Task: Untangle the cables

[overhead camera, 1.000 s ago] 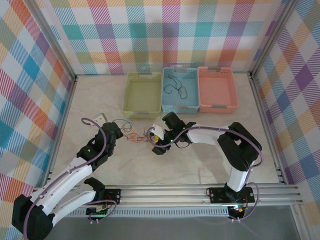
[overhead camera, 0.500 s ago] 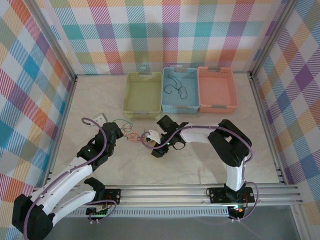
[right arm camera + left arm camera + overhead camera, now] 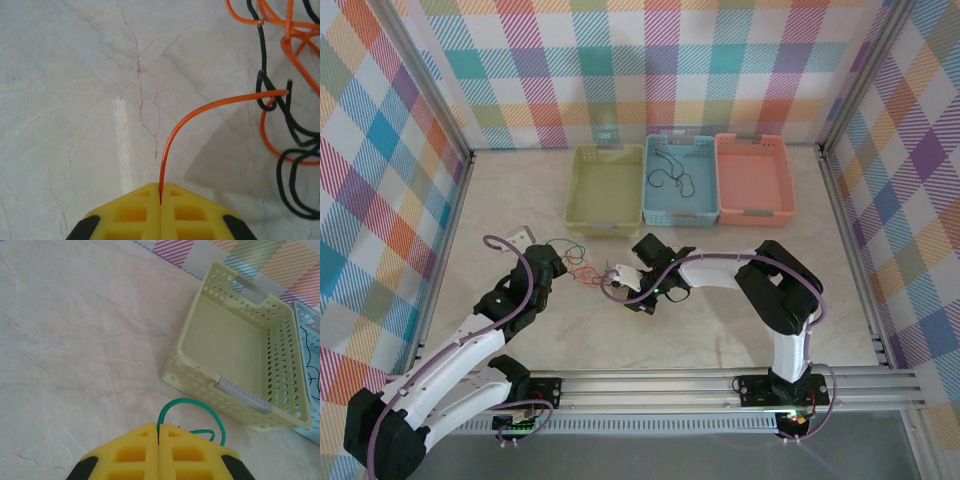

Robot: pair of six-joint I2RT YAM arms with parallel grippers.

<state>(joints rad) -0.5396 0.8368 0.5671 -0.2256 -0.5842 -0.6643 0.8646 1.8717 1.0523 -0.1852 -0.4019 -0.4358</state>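
A tangle of thin cables (image 3: 582,268) lies on the table between my two grippers. My left gripper (image 3: 159,434) is shut on a green cable (image 3: 192,405) that loops up out of its yellow pads. My right gripper (image 3: 160,192) is shut on an orange cable (image 3: 200,112); that strand arcs away to the upper right into a knot of orange and black cables (image 3: 287,125). In the top view the left gripper (image 3: 558,262) sits at the tangle's left and the right gripper (image 3: 610,277) at its right. A black cable (image 3: 670,180) lies in the blue basket.
Three baskets stand in a row at the back: yellow-green (image 3: 604,186), blue (image 3: 680,205) and salmon (image 3: 754,178). The yellow-green basket (image 3: 240,345) is close ahead of the left gripper. Plaid walls enclose the table on three sides.
The right gripper moved down toward the table and closed on the orange cable. The left arm has stayed still, shut on the green cable.
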